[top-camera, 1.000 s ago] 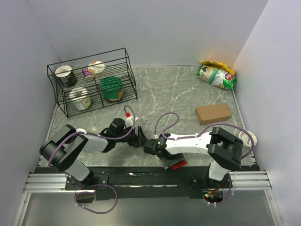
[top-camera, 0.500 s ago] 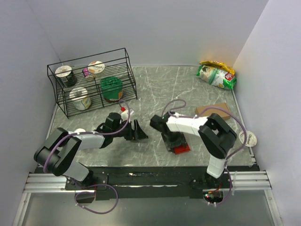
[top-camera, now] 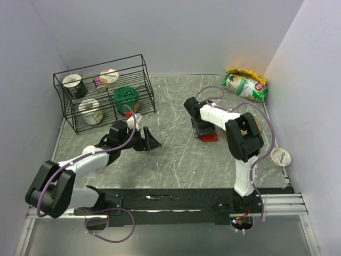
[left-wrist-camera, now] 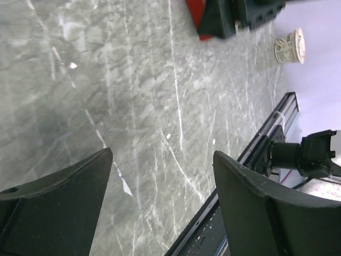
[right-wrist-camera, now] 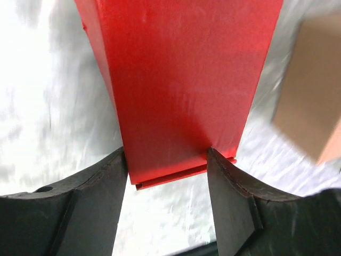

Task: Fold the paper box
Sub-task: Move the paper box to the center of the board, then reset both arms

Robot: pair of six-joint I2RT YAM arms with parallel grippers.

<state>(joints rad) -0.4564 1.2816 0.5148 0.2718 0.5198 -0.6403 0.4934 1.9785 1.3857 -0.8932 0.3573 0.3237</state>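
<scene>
The paper box (right-wrist-camera: 181, 80) is a bright red flat card rectangle. My right gripper (right-wrist-camera: 165, 153) is shut on its near end, one finger pressed against each long side. In the top view the paper box (top-camera: 209, 137) lies low over the table right of centre, under the right gripper (top-camera: 201, 129). My left gripper (top-camera: 153, 143) is open and holds nothing, hovering left of centre and well apart from the box. In the left wrist view the left gripper (left-wrist-camera: 162, 156) frames bare table, with the red paper box (left-wrist-camera: 194, 15) far off at the top edge.
A black wire rack (top-camera: 101, 93) with several cups stands at the back left. A green and yellow snack bag (top-camera: 245, 85) lies at the back right. A brown cardboard box (right-wrist-camera: 314, 90) sits just right of the red box. A round lidded cup stands near the right edge.
My right gripper has carried the red box from the table's near edge back toward the right of centre. The left arm has drawn away to the left, its jaws a little wider.
</scene>
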